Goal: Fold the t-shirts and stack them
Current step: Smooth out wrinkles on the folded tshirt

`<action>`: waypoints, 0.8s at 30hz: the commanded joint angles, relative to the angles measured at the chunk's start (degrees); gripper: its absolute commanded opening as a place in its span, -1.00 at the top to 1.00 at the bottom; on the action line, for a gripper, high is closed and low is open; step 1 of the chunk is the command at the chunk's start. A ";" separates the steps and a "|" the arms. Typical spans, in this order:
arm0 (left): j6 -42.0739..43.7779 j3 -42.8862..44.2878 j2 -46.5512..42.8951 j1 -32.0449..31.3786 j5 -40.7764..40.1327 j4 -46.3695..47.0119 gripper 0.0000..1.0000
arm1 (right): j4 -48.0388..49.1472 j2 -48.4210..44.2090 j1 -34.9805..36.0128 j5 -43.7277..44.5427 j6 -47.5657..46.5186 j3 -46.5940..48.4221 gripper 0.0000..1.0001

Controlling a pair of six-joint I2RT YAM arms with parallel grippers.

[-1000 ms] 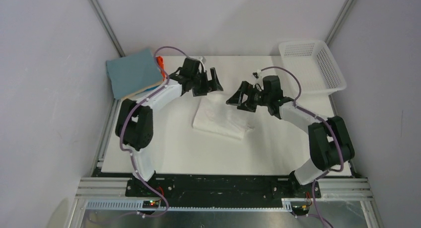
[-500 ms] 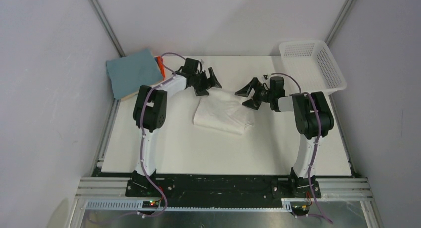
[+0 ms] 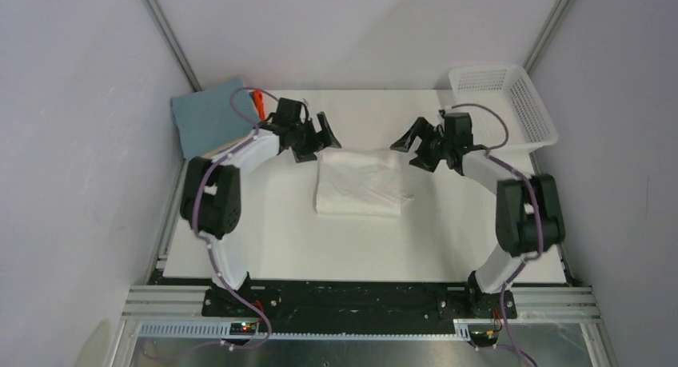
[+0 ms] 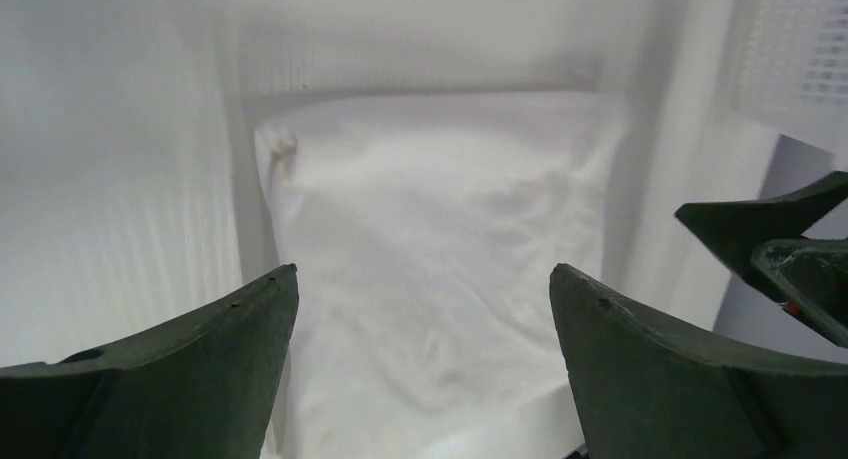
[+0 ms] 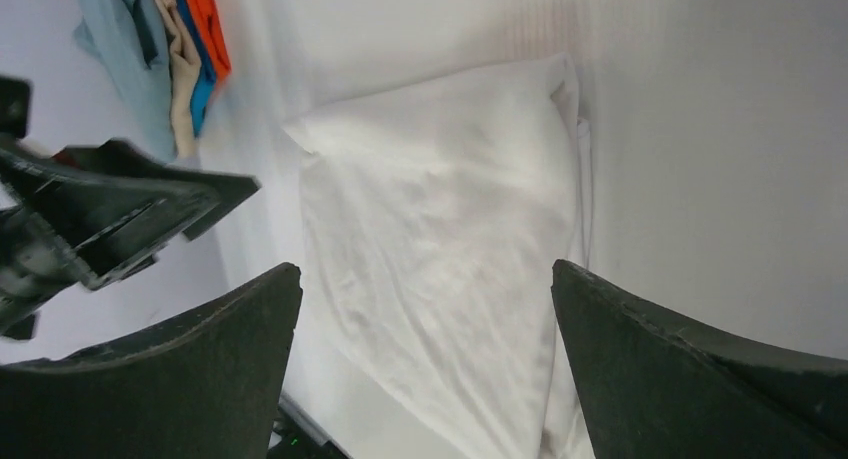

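Note:
A folded white t-shirt (image 3: 358, 184) lies on the middle of the white table; it also shows in the left wrist view (image 4: 440, 259) and the right wrist view (image 5: 450, 249). A stack of folded t-shirts (image 3: 209, 115), blue-grey on top with orange at its edge, sits at the far left corner; its beige, bright blue and orange layers show in the right wrist view (image 5: 180, 49). My left gripper (image 3: 322, 135) is open and empty, just above the white shirt's far left corner. My right gripper (image 3: 413, 141) is open and empty, just above its far right corner.
A white plastic mesh basket (image 3: 502, 105) stands at the far right corner of the table (image 3: 272, 239). Grey walls and metal frame posts close in the sides. The left gripper's fingers show in the right wrist view (image 5: 120, 219).
The white shirt has been turned and squared up, and its far edge now lies closer to both grippers. Both arms shifted, the left gripper left and the right gripper toward the back.

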 commanded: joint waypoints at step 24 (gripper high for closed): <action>-4.55 -33.73 -14.07 -10.22 -5.65 12.38 -0.99 | 16.69 -6.70 10.55 4.70 4.68 -30.55 -0.99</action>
